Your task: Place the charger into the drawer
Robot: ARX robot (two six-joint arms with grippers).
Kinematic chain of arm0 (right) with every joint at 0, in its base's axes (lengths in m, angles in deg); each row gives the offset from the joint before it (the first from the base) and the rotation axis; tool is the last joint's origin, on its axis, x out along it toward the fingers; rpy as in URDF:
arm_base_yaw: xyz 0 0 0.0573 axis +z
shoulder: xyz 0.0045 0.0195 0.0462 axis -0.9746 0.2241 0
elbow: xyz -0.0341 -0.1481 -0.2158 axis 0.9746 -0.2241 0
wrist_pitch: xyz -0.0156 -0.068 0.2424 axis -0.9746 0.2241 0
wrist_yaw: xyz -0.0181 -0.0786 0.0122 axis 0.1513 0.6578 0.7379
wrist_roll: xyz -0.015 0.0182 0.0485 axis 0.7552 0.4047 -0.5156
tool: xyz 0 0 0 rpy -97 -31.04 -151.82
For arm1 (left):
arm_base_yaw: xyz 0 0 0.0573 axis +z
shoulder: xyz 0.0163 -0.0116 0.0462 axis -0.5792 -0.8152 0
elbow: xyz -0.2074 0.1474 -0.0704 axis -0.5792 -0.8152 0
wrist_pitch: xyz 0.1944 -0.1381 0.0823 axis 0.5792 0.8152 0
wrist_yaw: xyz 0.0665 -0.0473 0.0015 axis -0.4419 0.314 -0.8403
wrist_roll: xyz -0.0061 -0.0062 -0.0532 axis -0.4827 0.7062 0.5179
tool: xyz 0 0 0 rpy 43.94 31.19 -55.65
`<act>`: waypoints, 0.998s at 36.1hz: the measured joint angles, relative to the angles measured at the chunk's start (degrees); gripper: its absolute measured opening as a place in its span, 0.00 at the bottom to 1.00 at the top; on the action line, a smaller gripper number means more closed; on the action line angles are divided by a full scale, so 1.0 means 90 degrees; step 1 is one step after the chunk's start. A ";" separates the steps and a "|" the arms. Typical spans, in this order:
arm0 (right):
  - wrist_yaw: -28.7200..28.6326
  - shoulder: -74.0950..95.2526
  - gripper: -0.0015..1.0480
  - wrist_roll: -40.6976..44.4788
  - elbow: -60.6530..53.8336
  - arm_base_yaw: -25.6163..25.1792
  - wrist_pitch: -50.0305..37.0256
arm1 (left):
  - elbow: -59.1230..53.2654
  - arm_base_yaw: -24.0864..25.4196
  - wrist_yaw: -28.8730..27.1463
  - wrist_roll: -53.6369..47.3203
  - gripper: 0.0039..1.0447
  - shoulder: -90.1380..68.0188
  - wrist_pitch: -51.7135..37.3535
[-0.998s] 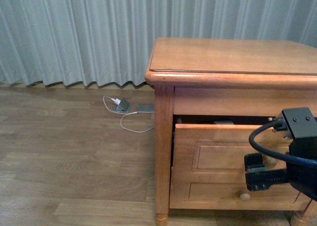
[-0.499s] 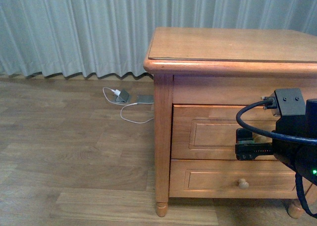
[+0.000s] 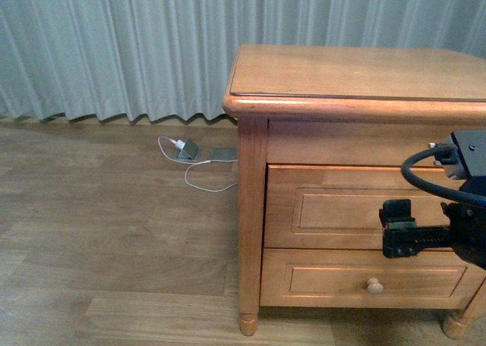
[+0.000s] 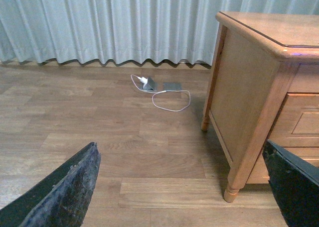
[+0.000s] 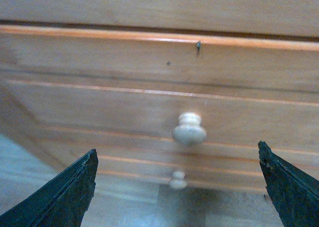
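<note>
A home room: wooden dresser (image 3: 357, 80), wood-plank floor (image 3: 99, 240), long grey curtains (image 3: 114, 42) behind

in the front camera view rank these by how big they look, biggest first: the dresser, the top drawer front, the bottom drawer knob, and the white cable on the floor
1. dresser
2. top drawer
3. white-cabled charger on the floor, loop and pads together
4. lower drawer knob

The charger lies farther from the camera, so its look may understate it.

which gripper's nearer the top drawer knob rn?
Right. The right gripper faces the top drawer's knob head-on, open and apart from it. The left gripper, also open, looks at the floor off the dresser's side.
</note>
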 joint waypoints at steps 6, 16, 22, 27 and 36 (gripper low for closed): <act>-0.0663 -0.1829 0.91 -0.0012 -0.1192 -0.0182 0.0976 | 0.0000 0.0000 0.0000 0.0000 0.94 0.0000 0.0000; -0.1455 -0.5372 0.91 -0.0121 -0.2540 -0.0862 0.3189 | 0.0000 0.0000 0.0000 0.0002 0.94 0.0000 0.0000; -0.1923 -0.7524 0.91 -0.0291 -0.3016 -0.1460 0.4476 | 0.0000 0.0000 0.0000 0.0000 0.94 0.0000 0.0000; -0.1970 -0.7915 0.91 -0.0338 -0.3031 -0.1532 0.4510 | 0.0000 0.0000 0.0000 0.0000 0.94 0.0000 0.0000; 0.0287 -0.7985 0.55 -0.0039 -0.4172 -0.0712 0.1435 | 0.0000 0.0000 0.0000 0.0002 0.94 0.0000 0.0000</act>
